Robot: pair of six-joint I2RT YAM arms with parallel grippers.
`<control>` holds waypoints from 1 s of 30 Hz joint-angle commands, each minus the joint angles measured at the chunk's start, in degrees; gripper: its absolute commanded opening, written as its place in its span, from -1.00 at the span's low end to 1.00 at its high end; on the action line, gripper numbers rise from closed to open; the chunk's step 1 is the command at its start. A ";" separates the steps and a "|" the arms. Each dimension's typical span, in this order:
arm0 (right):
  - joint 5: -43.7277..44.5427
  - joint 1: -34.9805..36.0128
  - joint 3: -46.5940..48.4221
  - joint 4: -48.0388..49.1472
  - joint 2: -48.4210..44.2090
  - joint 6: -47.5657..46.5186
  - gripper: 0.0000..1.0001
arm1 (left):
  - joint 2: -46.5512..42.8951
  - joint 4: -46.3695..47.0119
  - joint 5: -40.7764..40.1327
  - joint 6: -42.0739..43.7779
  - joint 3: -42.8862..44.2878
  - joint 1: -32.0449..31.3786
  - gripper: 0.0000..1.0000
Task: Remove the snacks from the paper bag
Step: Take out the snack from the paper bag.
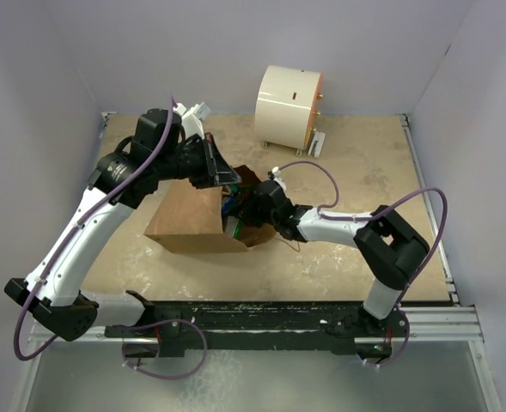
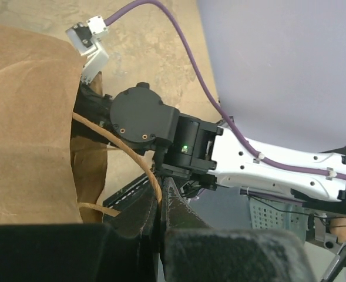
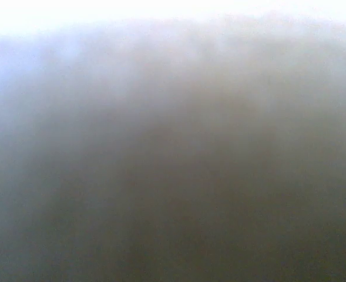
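The brown paper bag lies on its side in mid-table, its mouth facing right. My left gripper is at the bag's upper rim. In the left wrist view it is shut on a thin twisted loop handle of the bag. My right gripper reaches into the bag's mouth, and its fingers are hidden inside. A bit of green-and-white packet and some blue show in the mouth. The right wrist view is a grey-brown blur.
A cream cylinder stands at the back of the table, right of centre. The right arm crosses the left wrist view. A metal rail runs along the near edge, and walls close in the sides.
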 commanded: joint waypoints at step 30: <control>4.38 0.90 48.06 -50.66 -6.60 -13.66 -1.00 | -4.48 -0.40 -21.11 2.78 2.50 0.58 -1.00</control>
